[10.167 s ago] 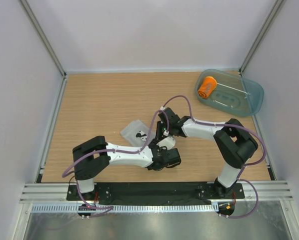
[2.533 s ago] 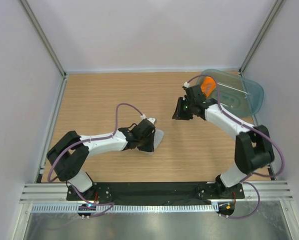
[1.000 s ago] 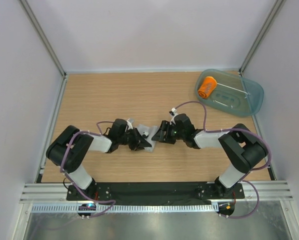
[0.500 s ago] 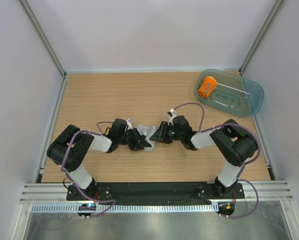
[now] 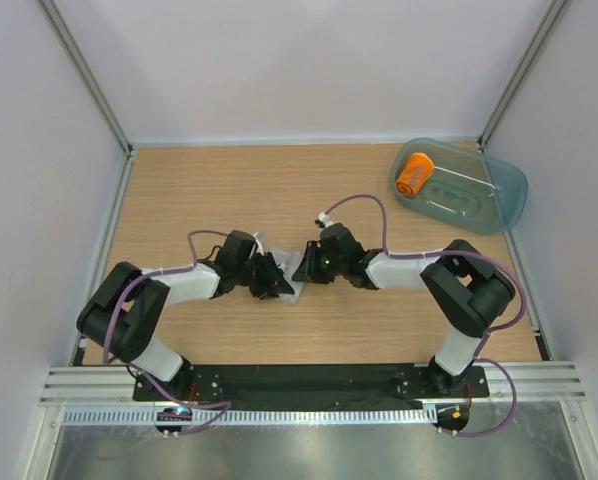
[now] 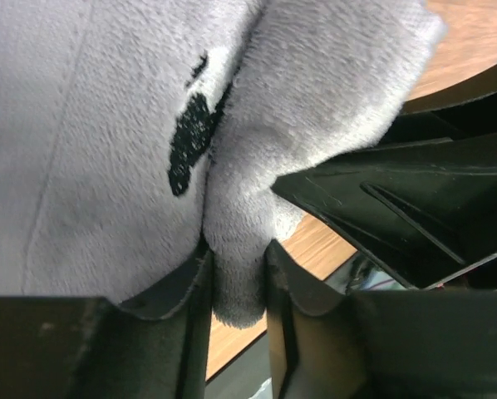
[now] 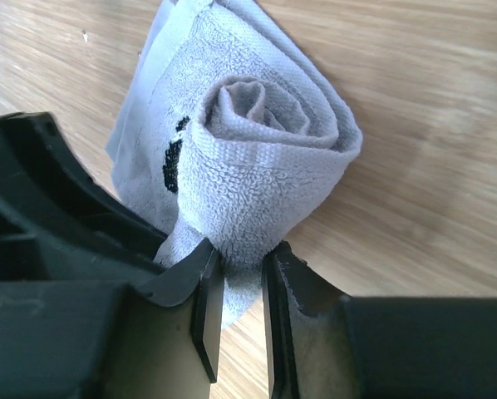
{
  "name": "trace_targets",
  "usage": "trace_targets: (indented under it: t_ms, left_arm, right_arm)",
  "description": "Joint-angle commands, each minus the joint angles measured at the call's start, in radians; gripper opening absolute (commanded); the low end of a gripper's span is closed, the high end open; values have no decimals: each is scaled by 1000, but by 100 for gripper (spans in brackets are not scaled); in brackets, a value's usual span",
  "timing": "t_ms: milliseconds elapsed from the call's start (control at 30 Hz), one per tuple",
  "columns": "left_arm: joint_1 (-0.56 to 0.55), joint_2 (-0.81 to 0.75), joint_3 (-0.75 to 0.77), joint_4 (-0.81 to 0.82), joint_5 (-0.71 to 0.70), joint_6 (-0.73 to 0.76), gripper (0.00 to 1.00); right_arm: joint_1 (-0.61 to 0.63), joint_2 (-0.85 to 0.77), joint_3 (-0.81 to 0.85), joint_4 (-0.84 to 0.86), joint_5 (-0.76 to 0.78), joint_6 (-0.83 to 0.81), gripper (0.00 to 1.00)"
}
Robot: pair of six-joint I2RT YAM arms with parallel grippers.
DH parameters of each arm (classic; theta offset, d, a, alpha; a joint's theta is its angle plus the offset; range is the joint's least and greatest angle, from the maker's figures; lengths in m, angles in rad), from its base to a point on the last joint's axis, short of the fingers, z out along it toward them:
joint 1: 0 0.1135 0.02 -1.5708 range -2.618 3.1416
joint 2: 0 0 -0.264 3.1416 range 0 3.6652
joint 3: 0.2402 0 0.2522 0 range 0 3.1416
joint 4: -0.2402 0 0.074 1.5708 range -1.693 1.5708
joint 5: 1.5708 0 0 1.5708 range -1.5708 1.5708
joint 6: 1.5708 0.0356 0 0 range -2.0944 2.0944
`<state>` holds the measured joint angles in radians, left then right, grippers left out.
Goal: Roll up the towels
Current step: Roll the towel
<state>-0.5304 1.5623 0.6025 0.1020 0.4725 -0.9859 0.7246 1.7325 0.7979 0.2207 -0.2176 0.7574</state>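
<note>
**A:** Start at the tools. How do the two grippers stand?

**B:** Left gripper (image 6: pixel 236 274): fingers drawn together on a thick fold of the grey towel (image 6: pixel 107 125), with the pile squeezed between them. Right gripper (image 7: pixel 242 268): likewise pinched on cloth, holding the loose flap just below the coil.

**A:** And where is that towel?

**B:** Mid-table (image 5: pixel 209 190), between the two tools, which meet nose to nose over it. From above it is partly hidden beneath them. From the right wrist it shows a spiral end of several turns. A flatter, unwound part lies beside the coil on the left gripper's side and carries a black mark (image 6: pixel 190 141).

**A:** Which way does the roll's long axis lie?

**B:** The spiral end is turned toward the right wrist. I judge that the axis points roughly at the right gripper, more or less along the line joining the two tools. The overhead view cannot confirm its exact lie on the wood. Neither arm is nearer: both touch it, the left from the left and the right from the right.

**A:** The other towel?

**B:** Orange towel (image 5: pixel 414 173): rolled, lying in the tub (image 5: pixel 499 195) at the far right corner, well apart from both arms.

**A:** What remains, then?

**B:** By my reading, the grey one is partly wound and the flat part is not yet taken in. Any further turn should go about that axis, or the coil may skew.
</note>
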Motion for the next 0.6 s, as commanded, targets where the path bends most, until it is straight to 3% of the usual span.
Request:
trace_targets:
  t_ms: [0, 200, 433, 567]
  left_arm:
    - [-31, -77, 43, -201, -113, 145, 30]
    - [-115, -131, 131, -378, -299, 268, 43]
    - [-172, -203, 186, -439, -425, 338, 43]
    - [-250, -263, 233, -495, -587, 394, 43]
  right_arm:
    - [30, 24, 47, -190, 106, -58, 21]
    - [62, 48, 96, -264, 136, -58, 20]
    - [87, 56, 176, -363, 142, -63, 20]
    - [99, 55, 208, -408, 155, -66, 20]
